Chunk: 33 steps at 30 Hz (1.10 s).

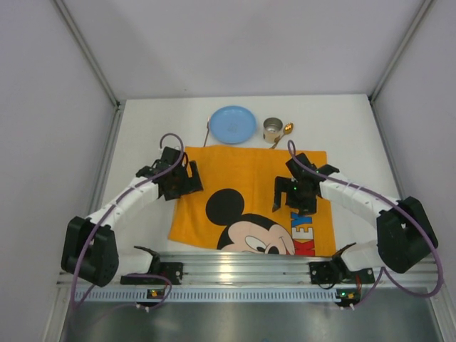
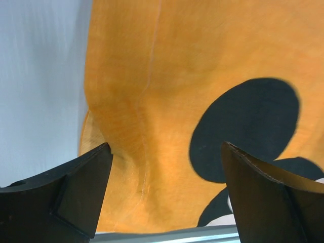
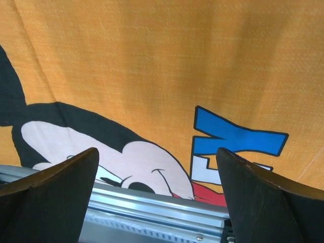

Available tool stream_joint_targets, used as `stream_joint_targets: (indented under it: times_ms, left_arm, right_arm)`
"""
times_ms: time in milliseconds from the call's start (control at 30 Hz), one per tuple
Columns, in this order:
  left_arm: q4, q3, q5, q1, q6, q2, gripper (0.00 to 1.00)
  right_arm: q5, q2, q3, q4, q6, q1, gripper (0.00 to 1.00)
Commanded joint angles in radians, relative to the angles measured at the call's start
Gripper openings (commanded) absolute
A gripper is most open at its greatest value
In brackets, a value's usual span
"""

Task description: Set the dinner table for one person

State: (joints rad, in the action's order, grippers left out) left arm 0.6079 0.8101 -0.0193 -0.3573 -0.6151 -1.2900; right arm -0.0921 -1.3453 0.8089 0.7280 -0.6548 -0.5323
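1. Over the left part of the orange Mickey Mouse placemat (image 1: 246,178) hangs my left gripper (image 2: 164,147), its fingers spread wide with nothing between them.
2. Below those fingers, my left wrist view shows the cloth's left edge slightly rucked, with the white dinner table (image 1: 139,135) bare just beyond it.
3. My right gripper (image 3: 157,152) hovers over the right part of the placemat, above the blue lettering and Mickey's face. It is also wide apart and empty.
4. The dinner table is the large white top under everything. The placemat lies on it at the middle of the near edge, and the cloth's near hem reaches the aluminium rail (image 1: 235,260) there.
5. Toward the far edge, just past the placemat's far hem, sits a blue plate (image 1: 232,125), flat on the table.
6. A small metal cup (image 1: 273,130) stands upright just to the right of the plate.
7. A gold-coloured spoon (image 1: 287,129) lies beside the cup on its right, its handle angled back toward the placemat.
8. A thin utensil (image 1: 207,134) lies just to the left of the plate; I cannot tell what kind it is.
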Motion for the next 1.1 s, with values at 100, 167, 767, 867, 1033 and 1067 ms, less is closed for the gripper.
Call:
stream_joint_targets:
  times_ms: [100, 167, 767, 867, 1033, 1067]
  left_arm:
    - [-0.212, 0.13, 0.005, -0.02, 0.023, -0.098, 0.88]
    - [-0.206, 0.194, -0.023, -0.042, 0.04, -0.138, 0.88]
    - [-0.345, 0.083, 0.058, -0.121, 0.038, -0.328, 0.86]
    - [-0.362, 0.06, 0.045, -0.12, 0.018, -0.357, 0.86]
    - [-0.329, 0.041, -0.016, -0.12, -0.029, -0.375, 0.86]
    - [-0.312, 0.025, -0.04, -0.12, -0.047, -0.367, 0.86]
  right_arm:
    - [-0.02, -0.08, 0.134, -0.009, 0.018, 0.009, 1.0]
    - [-0.026, -0.097, 0.166, -0.003, 0.021, 0.011, 1.0]
    - [-0.001, -0.081, 0.162, 0.014, 0.033, 0.012, 1.0]
    - [-0.001, -0.086, 0.171, 0.028, 0.043, 0.012, 1.0]
    - [0.0, -0.084, 0.164, 0.042, 0.057, 0.012, 1.0]
    - [-0.001, -0.084, 0.161, 0.045, 0.061, 0.012, 1.0]
